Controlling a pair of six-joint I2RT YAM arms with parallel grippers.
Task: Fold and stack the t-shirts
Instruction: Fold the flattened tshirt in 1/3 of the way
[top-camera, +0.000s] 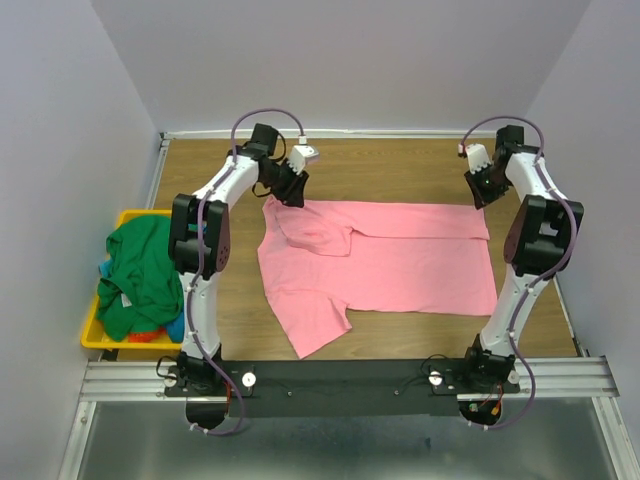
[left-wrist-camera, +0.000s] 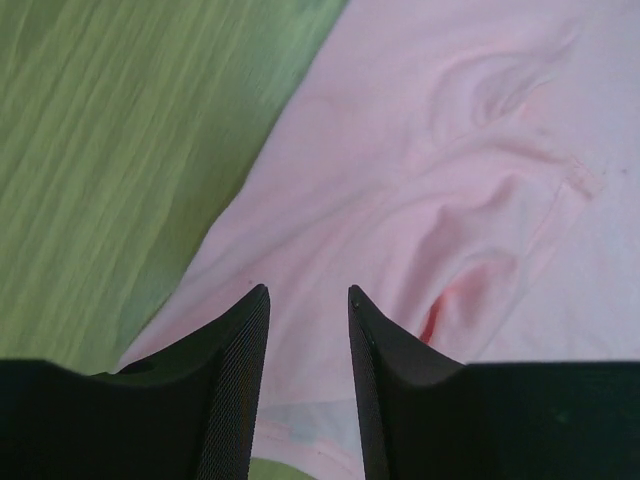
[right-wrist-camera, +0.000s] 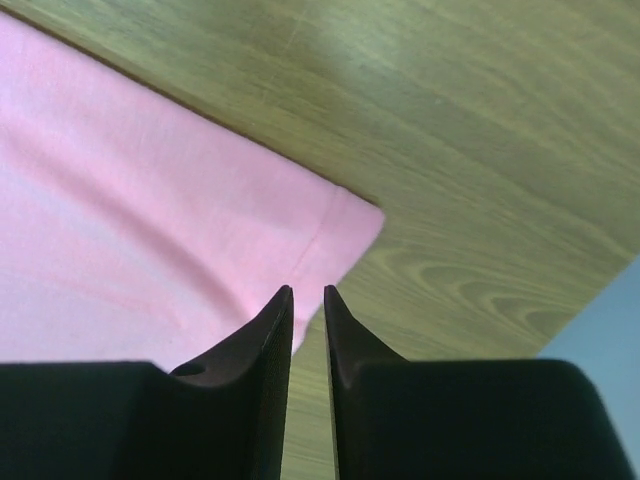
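Left wrist view: the left gripper is open and empty, just above the far left part of the pink t-shirt.
The right gripper hangs by the shirt's far right corner, jaws a narrow slit apart, holding nothing. The shirt lies spread on the worktop, creased near the left gripper. A green t-shirt sits in the yellow bin. For a neat fold, I judge both grippers should pinch the far edge evenly and lift together, keeping it taut.
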